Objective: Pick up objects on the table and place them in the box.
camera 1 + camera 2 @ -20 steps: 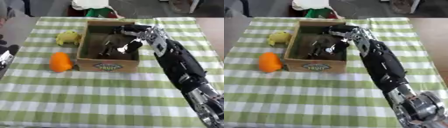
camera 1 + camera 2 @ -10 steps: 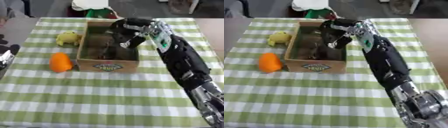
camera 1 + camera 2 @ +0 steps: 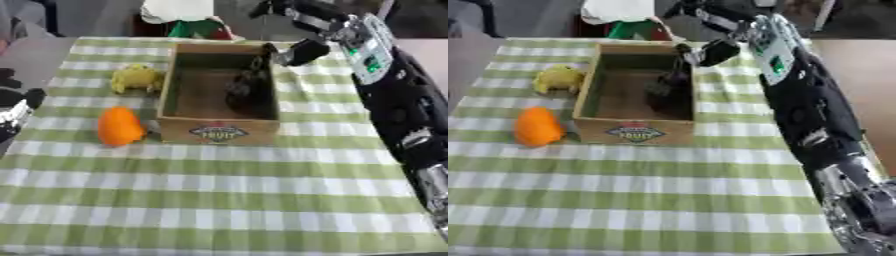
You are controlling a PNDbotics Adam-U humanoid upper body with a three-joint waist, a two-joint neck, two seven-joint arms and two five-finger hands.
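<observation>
Orange thing (image 3: 119, 126) sitting left of box (image 3: 219, 131) on surface, yellow thing (image 3: 135, 78) behind it, both waiting. Dark item (image 3: 245, 89) lying inside box already. Right hand (image 3: 296, 50) hovering over far rim, fingers open.

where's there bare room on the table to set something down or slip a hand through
The widest bare stretch is the checked cloth in front of the box, out to the near edge. Inside the box, the left part of the floor is free; a dark object fills the right side. Left of the box is crowded: the orange object and yellow toy sit close beside it.
</observation>
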